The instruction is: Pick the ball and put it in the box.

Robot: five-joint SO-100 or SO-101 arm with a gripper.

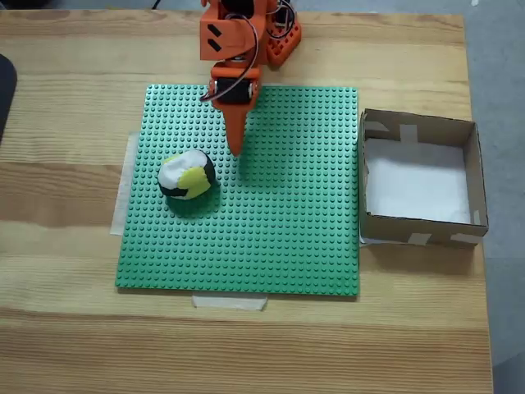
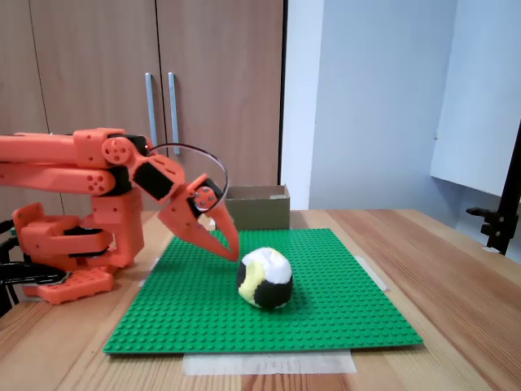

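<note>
The ball (image 1: pixel 187 175), patched white, yellow and black, rests on the left half of a green studded baseplate (image 1: pixel 287 230). My orange gripper (image 1: pixel 236 148) is shut with nothing in it, its pointed tip just to the right of the ball and a little farther back, apart from it. In the side-on fixed view the gripper (image 2: pixel 231 249) slopes down to just above the plate, left of the ball (image 2: pixel 265 278). The brown cardboard box (image 1: pixel 414 227) with a white floor stands off the plate's right edge; from the side the box (image 2: pixel 259 212) is behind the plate.
The baseplate (image 2: pixel 326 293) is taped to a wooden table (image 1: pixel 246 345). The arm's base (image 2: pixel 65 244) sits at the plate's back edge. A dark object (image 1: pixel 4 90) lies at the table's left edge. A black stand (image 2: pixel 498 220) is at the right.
</note>
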